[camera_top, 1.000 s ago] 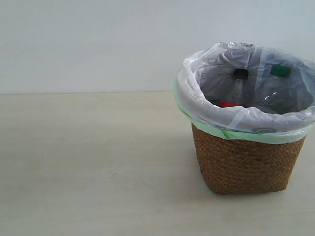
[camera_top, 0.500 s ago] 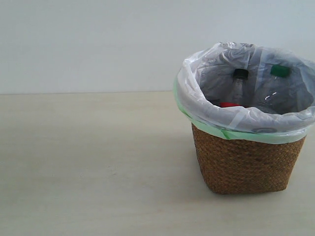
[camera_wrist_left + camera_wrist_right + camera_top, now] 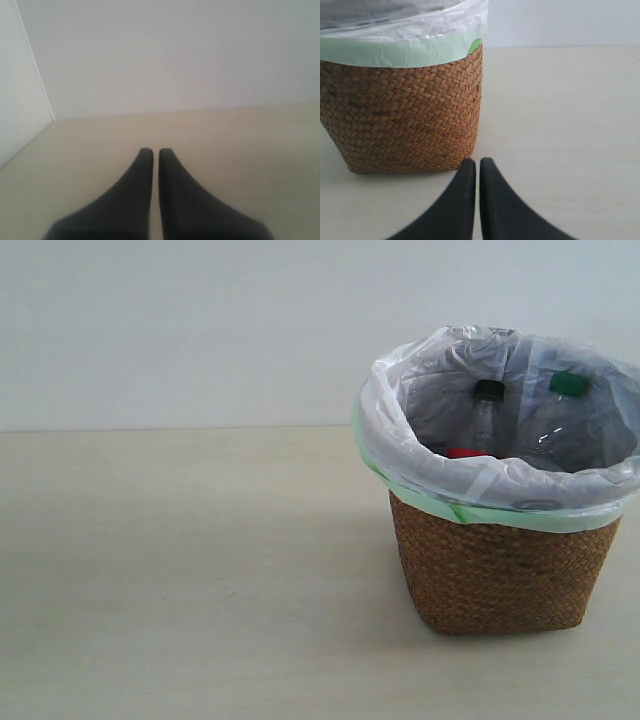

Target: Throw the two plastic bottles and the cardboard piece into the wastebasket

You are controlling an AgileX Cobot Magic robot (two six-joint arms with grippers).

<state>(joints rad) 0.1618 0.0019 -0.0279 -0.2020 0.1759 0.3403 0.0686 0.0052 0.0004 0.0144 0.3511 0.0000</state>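
Note:
The wicker wastebasket (image 3: 500,570) with its white, green-edged bag stands at the right of the exterior view. Inside it lean both clear bottles: the black-capped one (image 3: 487,405) with a strip of red label, and the green-capped one (image 3: 565,400). The cardboard piece is hidden or out of view. No arm shows in the exterior view. My left gripper (image 3: 156,151) is shut and empty over bare tabletop. My right gripper (image 3: 477,162) is shut and empty, well above the table, held back in front of the wastebasket.
A pale wooden tabletop (image 3: 180,570) stretches left of the basket, with a plain white wall (image 3: 200,330) behind. A wall corner (image 3: 35,75) shows in the left wrist view.

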